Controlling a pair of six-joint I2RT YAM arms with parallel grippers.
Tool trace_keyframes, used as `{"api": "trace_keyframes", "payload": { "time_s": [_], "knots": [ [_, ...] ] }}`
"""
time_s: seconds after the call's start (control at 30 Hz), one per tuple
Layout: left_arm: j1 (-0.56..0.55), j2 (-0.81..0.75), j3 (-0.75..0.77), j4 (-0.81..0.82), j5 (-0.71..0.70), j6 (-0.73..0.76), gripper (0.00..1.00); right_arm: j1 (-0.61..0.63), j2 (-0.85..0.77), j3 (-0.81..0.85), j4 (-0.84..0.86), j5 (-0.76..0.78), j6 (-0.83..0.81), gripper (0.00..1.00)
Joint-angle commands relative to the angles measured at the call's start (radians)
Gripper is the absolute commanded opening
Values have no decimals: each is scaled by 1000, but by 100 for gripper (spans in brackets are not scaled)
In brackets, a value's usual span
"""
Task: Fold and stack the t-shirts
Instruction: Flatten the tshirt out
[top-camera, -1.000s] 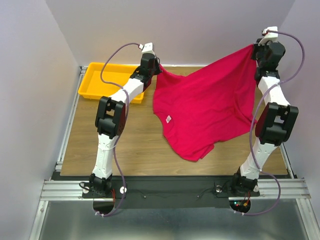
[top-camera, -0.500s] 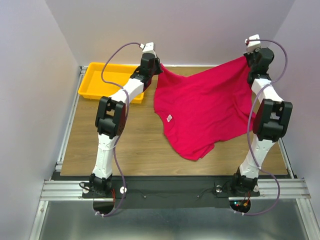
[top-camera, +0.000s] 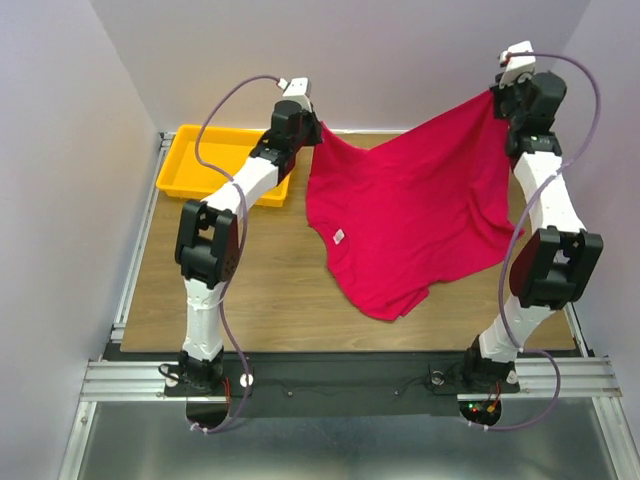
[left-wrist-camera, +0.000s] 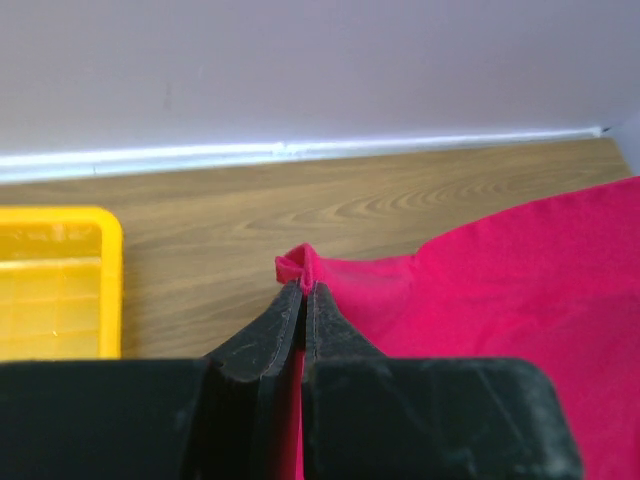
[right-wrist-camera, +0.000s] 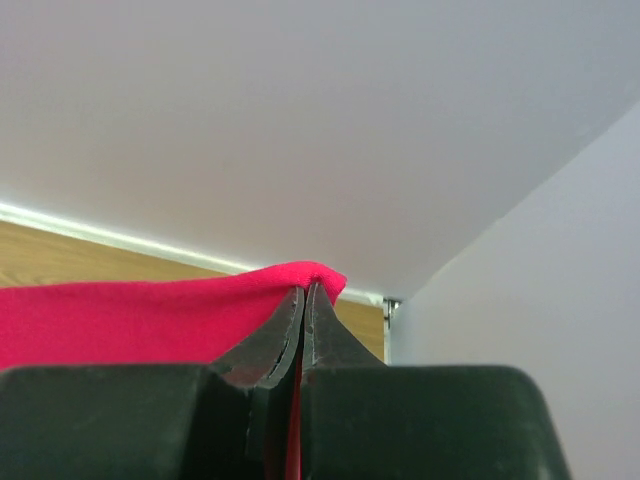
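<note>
The bright crimson-pink cloth t-shirt is spread over the back right of the table. Its taut top edge runs left to right and climbs toward the right. The left gripper pinches one corner with its jaws nearly together, and the right gripper clamps the opposite corner, higher up. The white neck label sits on the left side. The lower tip sags onto the wood-grain table. A yellow plastic tray sits back-left, with pale walls all round.

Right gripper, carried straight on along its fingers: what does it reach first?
Probably the back wall; beyond the t-shirt edge pinched in the right gripper nothing else shows, though depth is unclear.
</note>
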Motion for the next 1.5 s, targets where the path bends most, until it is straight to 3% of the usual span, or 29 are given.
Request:
{"api": "trace_keyframes", "payload": {
  "time_s": [0.0,0.3,0.53,0.87,1.0,1.1,1.13,1.33,1.47],
  "knots": [
    [7,-245,2,97,49,104,0,-34,-143,132,-84,-74,76,1],
    [9,-647,-111,166,-93,177,0,-81,-393,341,-194,-31,159,1],
    [9,-910,-110,186,-153,210,0,-81,-510,493,-245,36,176,1],
    [9,-1075,-97,193,-156,211,0,-81,-618,568,-308,106,177,1],
    [9,-1064,-116,198,-156,196,0,-80,-676,436,-329,67,171,1],
    [9,-1018,-148,193,-123,148,0,-80,-726,201,-326,58,173,1],
    [9,-1003,-159,193,-110,133,0,-80,-739,200,-326,55,176,1],
    [3,-804,-284,241,24,29,0,-81,-779,-285,-262,41,209,1],
    [-20,-644,-344,290,54,21,0,-80,-757,-490,-138,23,199,1]
  ]
}}
